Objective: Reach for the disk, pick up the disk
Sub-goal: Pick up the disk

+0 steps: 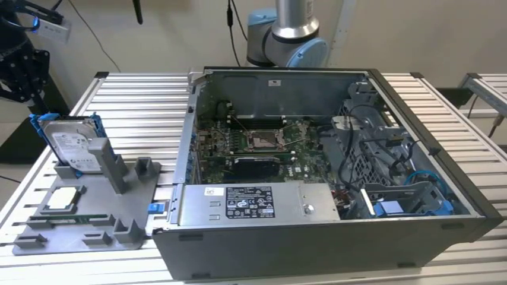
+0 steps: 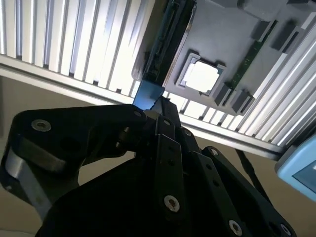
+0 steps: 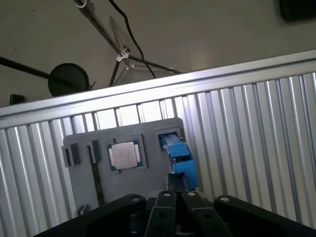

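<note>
While the disk point(image 1: 73, 144) stands in its holder point(image 1: 119, 205), slatted metal table point(image 1: 135, 101), floor point(image 3: 207, 34), fingers point(image 3: 163, 207) closed on the disk's blue rail

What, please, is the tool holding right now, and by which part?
The disk, by its blue rail: the silver-grey hard drive with blue rails stands gripped in its grey plastic holder.

Arm point(image 1: 287, 32) upright at base; black pincer point(image 3: 174, 193) pointed downward, gripping the disk.

The disk point(image 1: 69, 145) stands upright in a grey fixture point(image 1: 103, 208) on the slatted desk point(image 1: 135, 101), to the exterior view's left of an open computer case point(image 1: 317, 249).
</note>
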`<state>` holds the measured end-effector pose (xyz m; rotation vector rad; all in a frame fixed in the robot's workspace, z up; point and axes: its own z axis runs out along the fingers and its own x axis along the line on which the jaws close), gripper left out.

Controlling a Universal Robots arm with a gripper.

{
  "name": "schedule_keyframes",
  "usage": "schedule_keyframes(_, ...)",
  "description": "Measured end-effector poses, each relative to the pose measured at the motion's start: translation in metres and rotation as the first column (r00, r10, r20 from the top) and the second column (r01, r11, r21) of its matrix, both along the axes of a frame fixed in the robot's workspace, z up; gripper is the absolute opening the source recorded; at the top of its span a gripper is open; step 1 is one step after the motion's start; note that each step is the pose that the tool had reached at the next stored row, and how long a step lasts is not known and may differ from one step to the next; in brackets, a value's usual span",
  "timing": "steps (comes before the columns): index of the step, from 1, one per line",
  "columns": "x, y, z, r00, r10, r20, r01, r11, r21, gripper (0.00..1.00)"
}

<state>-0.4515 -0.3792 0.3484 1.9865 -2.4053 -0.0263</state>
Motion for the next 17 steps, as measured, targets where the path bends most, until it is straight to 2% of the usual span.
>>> schedule_keyframes(3, 0.0, 0.0, 0.0, 1.0, 0.0, 0.0, 0.0, 1.0, 0.0, 0.0)
schedule_keyframes(4, 0.0001, 0.0, -0.0001, 1.0, 0.0, 0.0001, 0.0, 1.0, 0.0001, 1.0)
schedule_keyframes(9, 0.0006, 0.002, -0.0014, 1.0, 0.004, 0.0002, -0.004, 1.0, 0.0001, 1.0)
schedule_keyframes(17, 0.0008, 0.0056, -0.0099, 0.9994, 0.035, 0.0001, -0.035, 0.9994, 0.0, 1.0)
